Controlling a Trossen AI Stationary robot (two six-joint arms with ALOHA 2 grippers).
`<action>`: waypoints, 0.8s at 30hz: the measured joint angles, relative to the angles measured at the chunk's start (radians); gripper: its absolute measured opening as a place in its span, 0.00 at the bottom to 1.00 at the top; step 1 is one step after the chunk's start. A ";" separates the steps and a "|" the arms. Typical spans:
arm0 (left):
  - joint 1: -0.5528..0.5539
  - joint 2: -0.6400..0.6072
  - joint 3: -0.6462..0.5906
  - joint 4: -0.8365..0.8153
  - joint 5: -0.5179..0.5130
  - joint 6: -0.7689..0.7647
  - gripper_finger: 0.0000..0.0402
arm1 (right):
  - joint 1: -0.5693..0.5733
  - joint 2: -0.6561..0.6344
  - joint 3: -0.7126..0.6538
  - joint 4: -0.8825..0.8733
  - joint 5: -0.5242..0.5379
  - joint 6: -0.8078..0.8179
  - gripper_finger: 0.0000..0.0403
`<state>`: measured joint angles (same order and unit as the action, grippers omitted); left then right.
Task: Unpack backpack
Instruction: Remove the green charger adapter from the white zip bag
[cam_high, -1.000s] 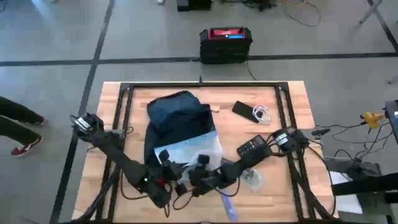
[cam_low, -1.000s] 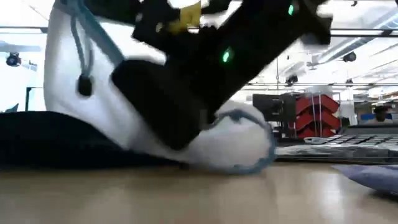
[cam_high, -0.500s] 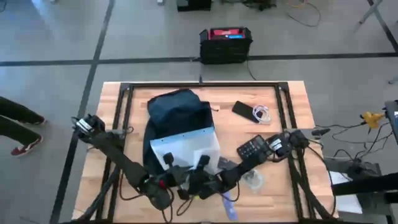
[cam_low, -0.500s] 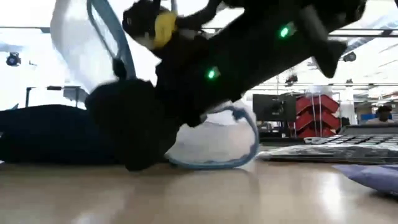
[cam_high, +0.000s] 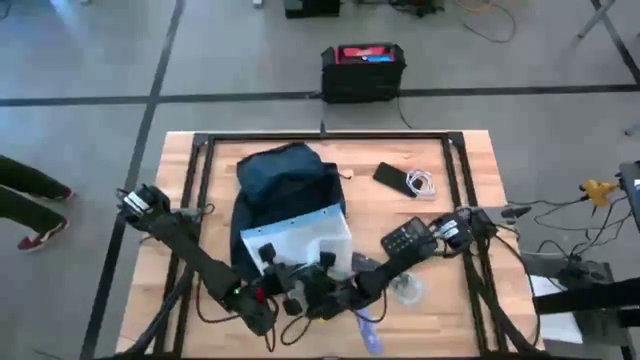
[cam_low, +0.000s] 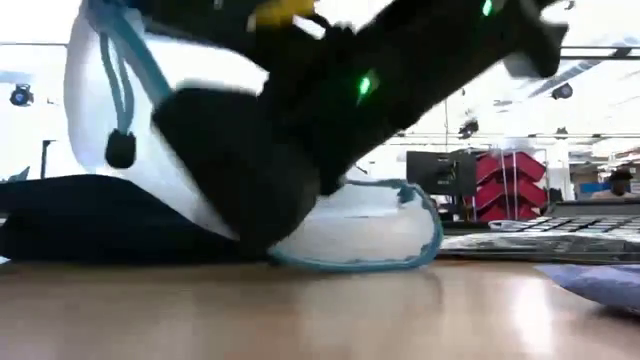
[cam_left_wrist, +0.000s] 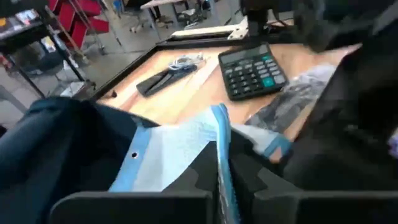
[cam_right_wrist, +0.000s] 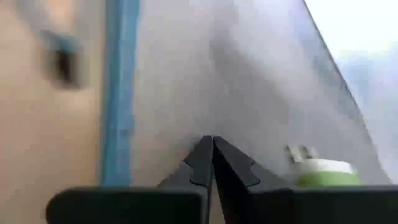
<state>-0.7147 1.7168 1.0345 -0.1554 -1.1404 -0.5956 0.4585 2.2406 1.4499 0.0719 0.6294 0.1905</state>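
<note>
**Both grippers clamped on the white pouch at the backpack mouth**

The backpack (cam_high: 285, 185) lies flat on the wooden table (cam_high: 470, 160), left of centre, its closed end toward the far edge and its opening toward the near edge. It is a soft, dark navy fabric bag with a rounded dome outline; the fabric is slack and creased. In the low view it shows as a low dark mass (cam_low: 90, 215) resting on the tabletop.

A white drawstring pouch with light blue trim (cam_high: 300, 242) emerges from the opening, overlapping the near end of the backpack. In the low view its blue cord and a dark cord stopper (cam_low: 120, 150) hang at its side.

The left gripper (cam_left_wrist: 219, 180) has its fingers pressed together on the pouch's blue-edged rim. The right gripper (cam_right_wrist: 211, 158) is likewise pinched shut on the white pouch fabric. Both meet at the near edge of the pouch.

Right of the backpack lie a black calculator (cam_high: 407, 237), a dark phone (cam_high: 392, 179) and a coiled white cable (cam_high: 420, 182).
</note>
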 joint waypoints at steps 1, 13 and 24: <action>0.000 0.000 -0.004 -0.002 0.000 -0.006 0.00 | 0.002 -0.009 0.000 -0.023 -0.013 0.000 0.00; 0.000 0.000 -0.030 0.006 0.004 -0.067 0.00 | -0.004 -0.141 0.000 -0.249 0.001 -0.013 0.25; -0.029 0.000 -0.031 0.014 0.005 -0.060 0.00 | -0.089 -0.140 0.001 -0.360 0.001 0.088 0.49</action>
<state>-0.7439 1.7172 1.0031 -0.1414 -1.1358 -0.6560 0.3690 2.1002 1.4509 -0.2881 0.6300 0.2782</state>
